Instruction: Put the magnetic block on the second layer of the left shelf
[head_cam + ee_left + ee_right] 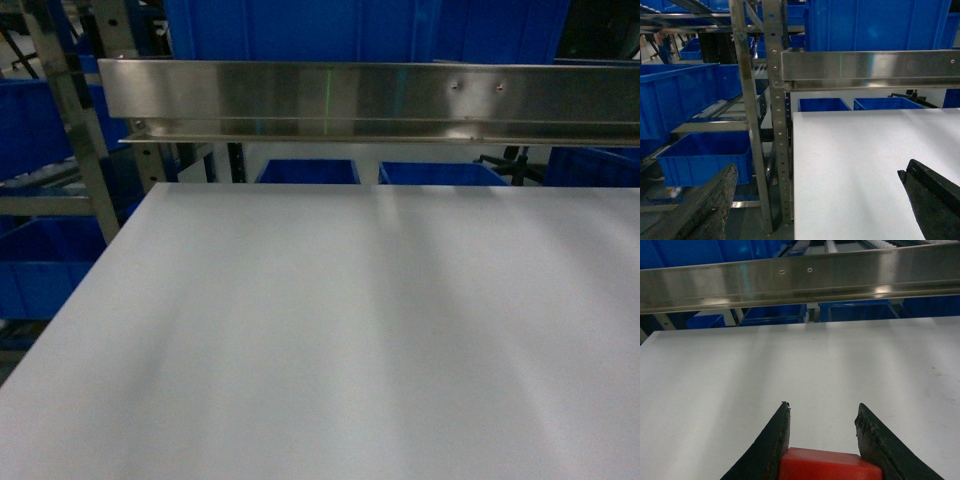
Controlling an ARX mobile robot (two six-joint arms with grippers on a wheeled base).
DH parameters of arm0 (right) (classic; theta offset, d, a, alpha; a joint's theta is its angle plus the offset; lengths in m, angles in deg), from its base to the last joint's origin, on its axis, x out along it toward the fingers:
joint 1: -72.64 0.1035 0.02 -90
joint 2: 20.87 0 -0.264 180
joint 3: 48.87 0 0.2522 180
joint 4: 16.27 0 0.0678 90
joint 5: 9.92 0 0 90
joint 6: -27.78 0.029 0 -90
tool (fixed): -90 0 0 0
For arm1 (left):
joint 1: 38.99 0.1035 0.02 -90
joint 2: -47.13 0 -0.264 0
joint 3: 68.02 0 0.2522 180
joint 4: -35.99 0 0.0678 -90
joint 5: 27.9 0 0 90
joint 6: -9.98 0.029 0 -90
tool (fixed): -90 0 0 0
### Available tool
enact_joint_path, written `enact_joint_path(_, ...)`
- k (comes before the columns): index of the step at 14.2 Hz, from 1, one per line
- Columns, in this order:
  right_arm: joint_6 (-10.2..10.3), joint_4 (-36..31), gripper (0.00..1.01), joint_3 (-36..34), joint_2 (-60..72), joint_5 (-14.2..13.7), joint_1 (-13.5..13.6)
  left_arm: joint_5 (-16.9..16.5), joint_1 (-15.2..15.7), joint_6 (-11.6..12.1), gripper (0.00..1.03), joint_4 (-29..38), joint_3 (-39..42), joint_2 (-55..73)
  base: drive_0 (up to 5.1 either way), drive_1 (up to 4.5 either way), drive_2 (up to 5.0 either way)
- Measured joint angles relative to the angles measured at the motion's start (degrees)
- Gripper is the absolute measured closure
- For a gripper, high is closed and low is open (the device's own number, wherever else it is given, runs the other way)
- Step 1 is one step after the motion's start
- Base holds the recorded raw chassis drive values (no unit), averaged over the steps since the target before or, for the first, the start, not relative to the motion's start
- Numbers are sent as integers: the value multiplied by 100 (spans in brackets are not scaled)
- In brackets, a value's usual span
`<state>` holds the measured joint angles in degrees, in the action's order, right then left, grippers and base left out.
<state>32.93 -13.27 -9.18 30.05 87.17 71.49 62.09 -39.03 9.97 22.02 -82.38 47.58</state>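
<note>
As you scan the left wrist view from its left edge, you meet the steel rack (747, 125) with perforated uprights, carrying a large blue bin (680, 97) on the level at middle left and a second blue bin (707, 162) on the level below it, at lower left. Along the bottom of that frame you see the left gripper (815, 200), its dark fingers (710, 205) set wide apart with nothing between them, one over the rack side and one over the white tabletop (855, 160). Across the upper part of the head view you find a steel rail (370, 100) spanning the far edge of the tabletop, with blue bins behind it. At bottom centre of the right wrist view, you see the right gripper (822, 432) clamped on the magnetic block (827, 465), a red cube held between both fingers above the tabletop.
</note>
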Motion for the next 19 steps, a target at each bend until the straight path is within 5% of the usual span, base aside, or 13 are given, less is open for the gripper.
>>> enact_joint_path(19, 0, 4, 69, -2, 0, 4, 0, 0, -2, 0, 5, 9, 0, 0, -450, 391, 66)
